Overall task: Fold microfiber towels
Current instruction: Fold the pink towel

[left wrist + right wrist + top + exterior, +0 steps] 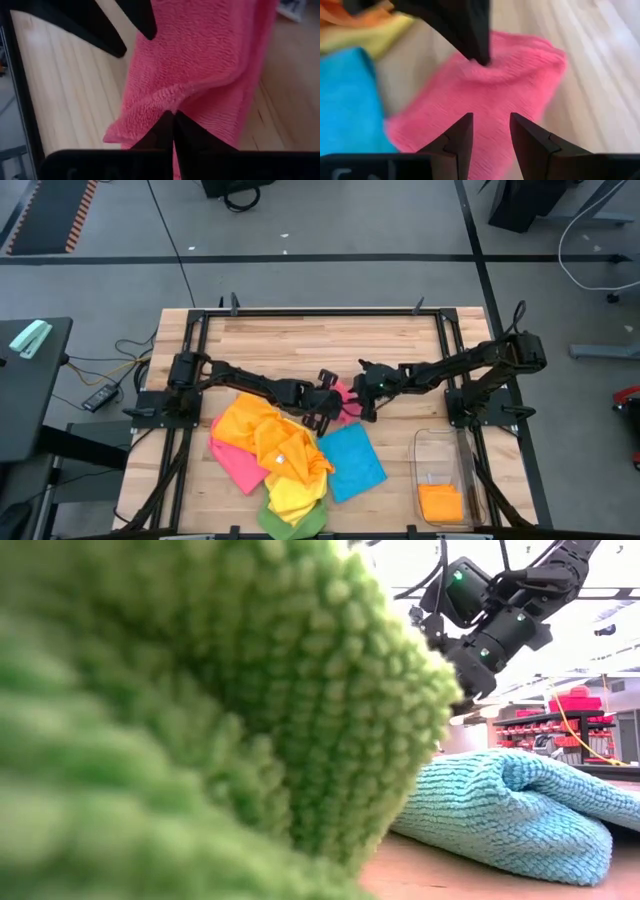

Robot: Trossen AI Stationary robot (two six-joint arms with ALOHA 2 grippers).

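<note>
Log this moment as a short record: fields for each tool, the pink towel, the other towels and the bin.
left tool: shut on the pink towel
right tool: open, over the same pink towel, not gripping
towel pile: orange, pink, yellow and green cloths heaped at the table's front left
blue towel: lying beside the pile
bin: clear, at front right, holding an orange towel
</note>
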